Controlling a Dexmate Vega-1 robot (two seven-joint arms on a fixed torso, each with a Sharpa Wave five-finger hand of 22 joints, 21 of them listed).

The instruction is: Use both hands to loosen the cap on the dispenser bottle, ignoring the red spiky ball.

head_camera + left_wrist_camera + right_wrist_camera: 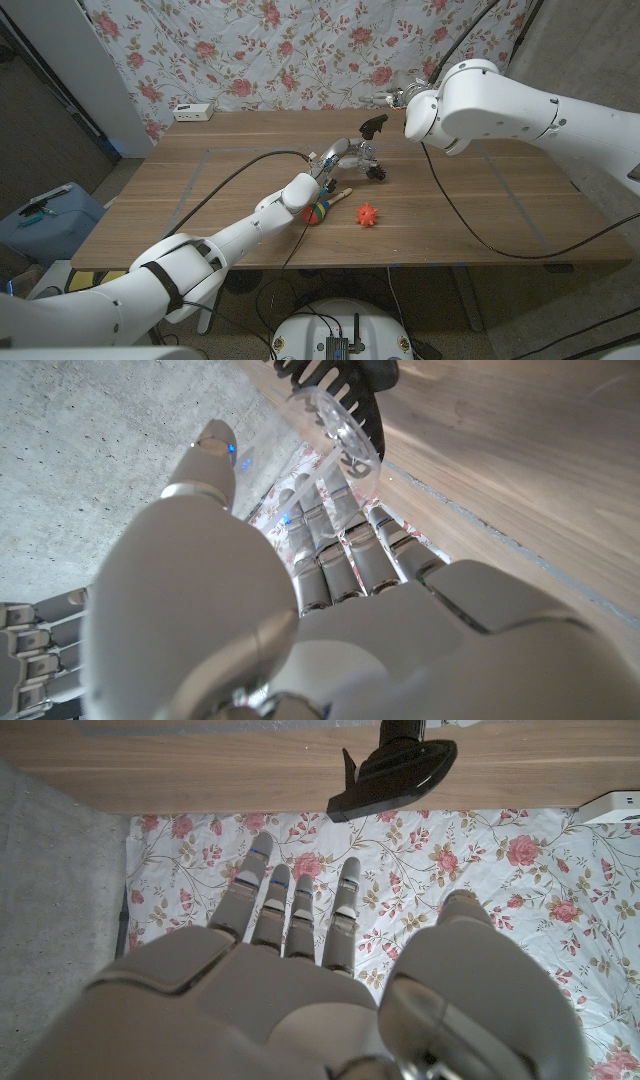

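Note:
The clear dispenser bottle with a black pump head stands near the table's middle. My left hand is right beside it, on its left. In the left wrist view the fingers reach to the bottle's clear base while the thumb stays apart; no grip shows. My right hand hovers behind and above the bottle. Its fingers are spread and hold nothing, and the pump head lies beyond them. The red spiky ball lies nearer the front.
A black bristly brush lies right of the bottle, also seen as the brush. A multicoloured maraca with a wooden handle sits by my left wrist. A white box is at the far left corner. Black cables cross the table.

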